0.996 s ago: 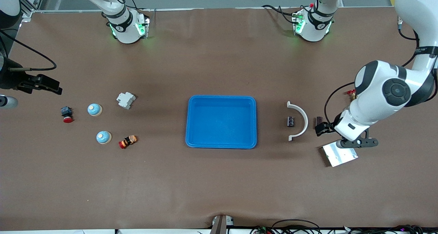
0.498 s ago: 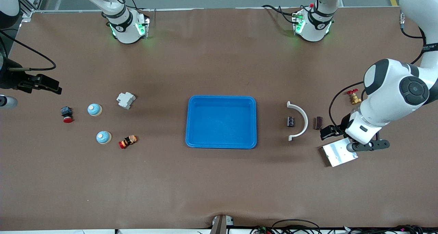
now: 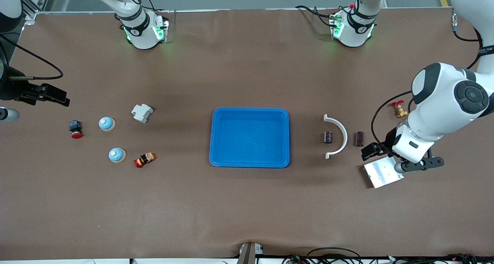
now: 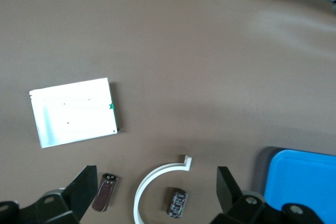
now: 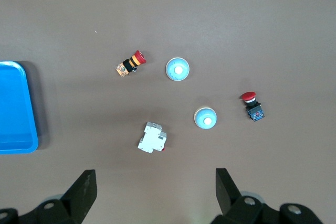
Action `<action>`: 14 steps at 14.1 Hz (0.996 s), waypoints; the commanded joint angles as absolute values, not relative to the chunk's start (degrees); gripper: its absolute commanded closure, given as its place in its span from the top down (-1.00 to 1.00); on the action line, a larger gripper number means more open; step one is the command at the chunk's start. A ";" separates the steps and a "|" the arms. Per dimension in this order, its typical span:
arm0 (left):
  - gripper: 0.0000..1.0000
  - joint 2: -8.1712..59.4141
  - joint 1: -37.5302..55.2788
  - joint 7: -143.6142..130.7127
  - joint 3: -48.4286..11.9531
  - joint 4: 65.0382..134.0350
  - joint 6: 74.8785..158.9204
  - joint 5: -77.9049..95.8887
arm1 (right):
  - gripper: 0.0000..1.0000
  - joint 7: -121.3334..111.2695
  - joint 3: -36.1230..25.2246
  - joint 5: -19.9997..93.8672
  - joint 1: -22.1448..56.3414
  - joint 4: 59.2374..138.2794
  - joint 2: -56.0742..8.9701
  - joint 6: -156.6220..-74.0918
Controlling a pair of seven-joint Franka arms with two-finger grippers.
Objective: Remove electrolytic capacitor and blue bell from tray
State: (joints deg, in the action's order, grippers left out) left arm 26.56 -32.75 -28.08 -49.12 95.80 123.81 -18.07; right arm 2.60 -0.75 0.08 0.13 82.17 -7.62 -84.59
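Tray (image 3: 249, 137) bare on desk (image 3: 247, 202). Capacitor (image 3: 328, 137) beside it. Left hand (image 3: 418, 165) open over plate (image 3: 380, 174). Right hand (image 5: 152, 192) open, waiting.

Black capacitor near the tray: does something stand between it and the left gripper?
Yes. The white curved bracket wraps the black capacitor toward the left arm's end, a small brown part beside it. The left gripper, fingers open, hangs by the silver plate.

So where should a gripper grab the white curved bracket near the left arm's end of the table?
Grip the white curved bracket from above, across the thin band at mid-arc. It lies flat, and the small capacitor sits inside the curve, so avoid reaching in there.
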 commanded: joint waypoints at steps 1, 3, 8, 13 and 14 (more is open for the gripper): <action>1.00 22.25 -28.68 -27.87 -46.43 96.06 122.34 -17.75 | 1.00 2.46 -0.44 0.88 -0.53 82.44 -6.94 -84.11; 1.00 18.48 -20.52 -25.86 -37.75 96.33 121.64 -17.84 | 1.00 2.37 -0.53 0.88 -0.61 82.44 -6.94 -84.11; 1.00 13.64 -8.99 -15.85 -23.85 96.33 118.30 -13.04 | 1.00 2.37 -0.53 0.88 -0.62 82.44 -6.94 -84.11; 1.00 6.51 2.36 -0.27 -5.56 96.33 110.40 -1.68 | 1.00 2.37 -0.53 0.88 -0.62 82.44 -6.94 -84.11; 1.00 5.63 2.98 0.26 -4.84 96.33 109.17 -1.23 | 1.00 2.37 -0.53 0.88 -0.62 82.44 -6.94 -84.11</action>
